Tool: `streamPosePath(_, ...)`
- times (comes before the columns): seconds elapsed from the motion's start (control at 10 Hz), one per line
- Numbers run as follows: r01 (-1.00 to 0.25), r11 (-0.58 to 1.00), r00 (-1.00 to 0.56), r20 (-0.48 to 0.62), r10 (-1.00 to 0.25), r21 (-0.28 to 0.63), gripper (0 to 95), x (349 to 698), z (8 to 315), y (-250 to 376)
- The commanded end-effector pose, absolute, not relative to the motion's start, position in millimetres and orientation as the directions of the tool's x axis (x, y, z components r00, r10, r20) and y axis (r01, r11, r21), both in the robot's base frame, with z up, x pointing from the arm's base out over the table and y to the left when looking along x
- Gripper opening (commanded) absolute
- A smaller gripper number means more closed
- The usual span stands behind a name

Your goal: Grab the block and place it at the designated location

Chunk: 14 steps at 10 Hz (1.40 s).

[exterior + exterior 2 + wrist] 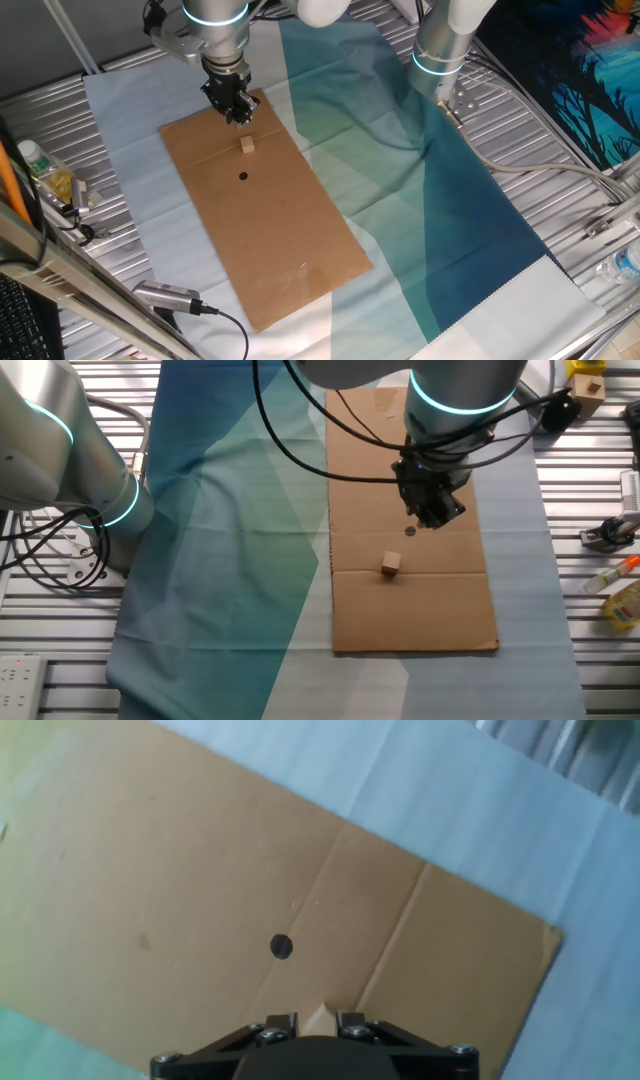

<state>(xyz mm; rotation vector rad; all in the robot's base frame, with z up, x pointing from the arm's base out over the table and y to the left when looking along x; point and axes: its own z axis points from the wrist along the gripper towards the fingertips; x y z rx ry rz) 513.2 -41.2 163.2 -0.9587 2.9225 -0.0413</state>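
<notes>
A light-tan wooden block rests on a plain brown cardboard sheet marked with a small black dot. The gripper is black, on a silver-grey arm ringed by a glowing cyan band. Beneath the cardboard lies a cloth in angular panels of pale blue, mint green, teal and deep blue-green, spread over a ribbed silver metal worktop.
</notes>
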Motion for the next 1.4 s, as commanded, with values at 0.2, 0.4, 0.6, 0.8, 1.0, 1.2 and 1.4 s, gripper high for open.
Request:
streamPosePath(0.2, -0.684, 0.727, -0.723, -0.072, -0.687, -0.064, 19.0, 512.6, 158.9, -47.2)
streamPosePath(0.4, -0.612, 0.789, -0.784, -0.092, -0.615, -0.057, 0.0, 511.9, 158.0, -51.9)
streamPosePath(0.6, -0.442, 0.897, -0.89, -0.114, -0.441, -0.023, 0.0, 512.0, 157.8, -52.3)
streamPosePath(0.8, -0.427, 0.904, -0.898, -0.112, -0.426, -0.015, 0.0, 511.6, 155.9, -54.9)
streamPosePath(1.0, -0.539, 0.842, -0.835, -0.113, -0.539, -0.033, 19.0, 513.1, 150.3, -65.0)
streamPosePath(1.2, -0.669, 0.74, -0.733, -0.11, -0.672, -0.062, 19.0, 513.7, 143.6, -78.9)
streamPosePath(1.4, -0.695, 0.716, -0.708, -0.107, -0.698, -0.067, 19.0, 515.4, 142.5, -80.3)
